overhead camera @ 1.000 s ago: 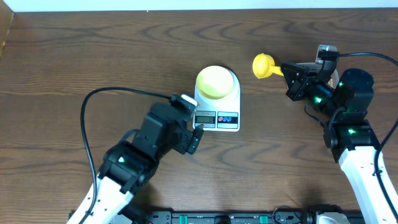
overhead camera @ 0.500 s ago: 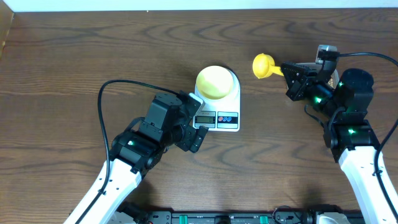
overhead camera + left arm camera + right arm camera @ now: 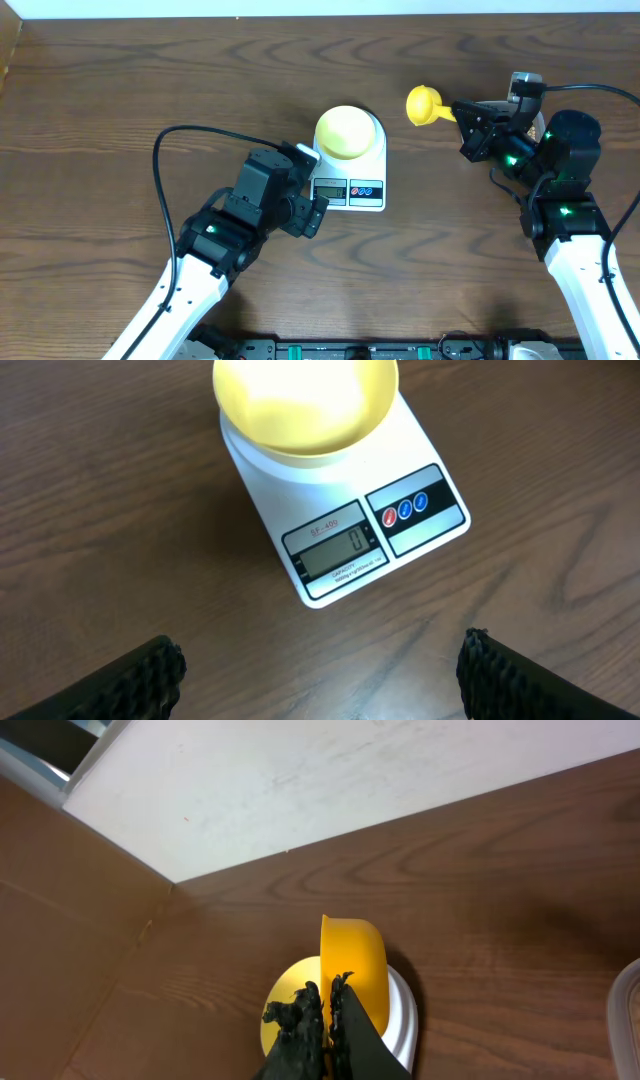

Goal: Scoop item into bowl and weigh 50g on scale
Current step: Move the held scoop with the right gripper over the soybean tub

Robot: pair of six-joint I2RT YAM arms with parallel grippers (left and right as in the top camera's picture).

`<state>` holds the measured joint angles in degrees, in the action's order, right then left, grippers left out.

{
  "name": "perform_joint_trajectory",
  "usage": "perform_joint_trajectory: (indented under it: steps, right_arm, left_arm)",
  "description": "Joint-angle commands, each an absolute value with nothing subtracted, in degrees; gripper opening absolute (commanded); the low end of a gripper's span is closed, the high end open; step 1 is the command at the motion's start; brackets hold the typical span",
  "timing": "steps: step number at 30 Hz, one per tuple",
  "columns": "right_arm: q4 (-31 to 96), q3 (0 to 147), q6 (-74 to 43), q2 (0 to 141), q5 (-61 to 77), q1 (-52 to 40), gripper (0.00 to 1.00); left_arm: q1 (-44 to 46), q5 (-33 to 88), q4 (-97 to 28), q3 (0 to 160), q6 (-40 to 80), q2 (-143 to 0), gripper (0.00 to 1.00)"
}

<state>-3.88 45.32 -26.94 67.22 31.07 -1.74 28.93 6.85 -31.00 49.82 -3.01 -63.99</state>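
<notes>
The white scale [image 3: 350,186] lies mid-table with the pale yellow-green bowl [image 3: 347,131] on its platform. In the left wrist view the bowl [image 3: 305,405] looks empty and the display of the scale [image 3: 335,553] reads 0. My left gripper [image 3: 315,212] [image 3: 322,648] hangs open over bare table just in front of the scale's front left corner. My right gripper [image 3: 463,114] [image 3: 328,985] is shut on the handle of a bright yellow scoop [image 3: 425,105] [image 3: 353,965], held to the right of the bowl. The item is out of view.
Part of a clear plastic tub [image 3: 628,1020] shows at the right edge of the right wrist view. A white wall [image 3: 330,780] runs along the table's far edge. A black cable [image 3: 165,170] loops over the table left of the left arm.
The left arm has come down a little, its gripper staying open by the front left corner. The right arm and scoop have not moved.
</notes>
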Motion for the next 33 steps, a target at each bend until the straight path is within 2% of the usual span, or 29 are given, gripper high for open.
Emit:
perform_joint_trajectory:
  steps: [1,27,33]
  right_arm:
    - [-4.1,46.4,-27.2,66.7,31.2,-1.5,0.01]
    - [-3.4,47.6,-23.8,66.7,29.9,-1.5,0.02]
    - [6.4,54.4,-17.6,66.7,26.8,-0.7,0.02]
  left_arm:
    - [28.7,5.5,-30.7,49.8,-2.3,-64.4,0.89]
    - [28.7,5.5,-30.8,49.8,-2.3,-64.4,0.89]
    - [28.7,5.5,-30.8,49.8,-2.3,-64.4,0.89]
